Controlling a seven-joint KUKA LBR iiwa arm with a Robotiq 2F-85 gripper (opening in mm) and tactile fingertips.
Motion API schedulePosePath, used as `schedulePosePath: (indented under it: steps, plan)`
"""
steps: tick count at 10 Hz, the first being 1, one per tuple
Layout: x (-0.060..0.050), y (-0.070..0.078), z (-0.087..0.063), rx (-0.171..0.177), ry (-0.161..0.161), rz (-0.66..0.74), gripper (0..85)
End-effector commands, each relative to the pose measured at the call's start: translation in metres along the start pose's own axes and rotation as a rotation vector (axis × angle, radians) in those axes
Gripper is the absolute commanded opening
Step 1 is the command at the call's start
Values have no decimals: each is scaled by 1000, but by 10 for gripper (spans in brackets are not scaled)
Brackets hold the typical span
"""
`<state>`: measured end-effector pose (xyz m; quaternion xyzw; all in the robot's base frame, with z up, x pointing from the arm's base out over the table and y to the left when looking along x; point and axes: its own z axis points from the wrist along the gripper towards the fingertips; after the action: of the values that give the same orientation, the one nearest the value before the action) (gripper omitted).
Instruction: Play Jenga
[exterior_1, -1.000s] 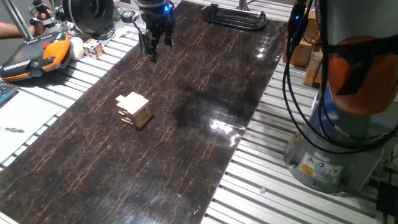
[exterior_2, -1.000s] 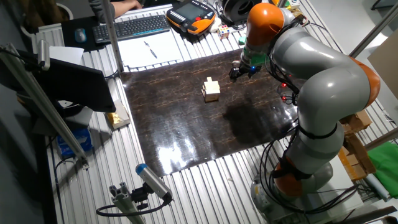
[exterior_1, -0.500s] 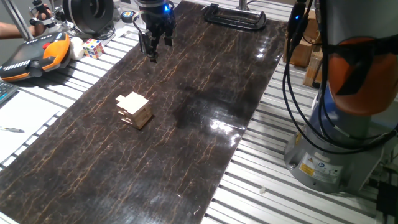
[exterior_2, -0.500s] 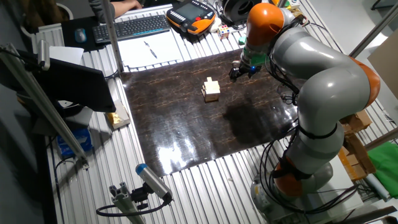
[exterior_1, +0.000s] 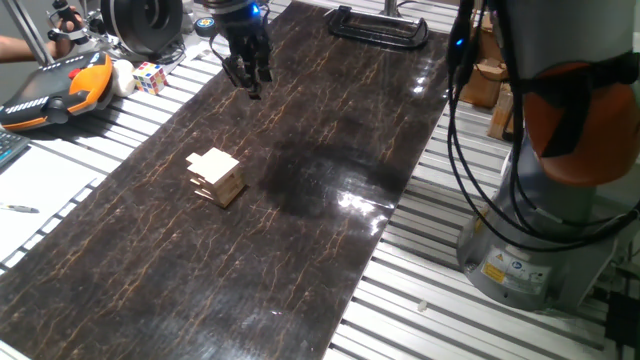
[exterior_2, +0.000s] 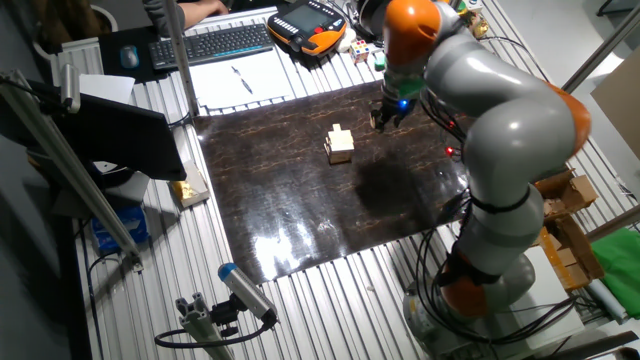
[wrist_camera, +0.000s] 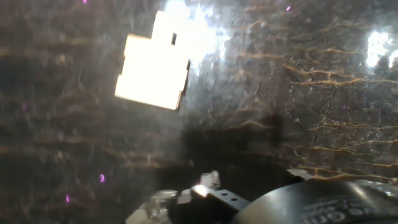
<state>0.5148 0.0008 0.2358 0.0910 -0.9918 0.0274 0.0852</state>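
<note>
Hand view: blocky pale-wood Jenga (wrist_camera: 153, 68) on glossy veined tabletop (wrist_camera: 311, 93); end effector (exterior_1: 248, 78) partly open

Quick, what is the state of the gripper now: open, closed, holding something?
Gripper: holds nothing; it hangs over the dark mat, apart from the Jenga stack. It is partly open; whether it is moving cannot be told from these views.
</note>
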Motion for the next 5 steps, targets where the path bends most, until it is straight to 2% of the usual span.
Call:
schedulePosePath:
  steps: [1,5]
  plan:
    - [0,0,0,49,95,-218,10]
    - [0,0,0,51,91,-210,10]
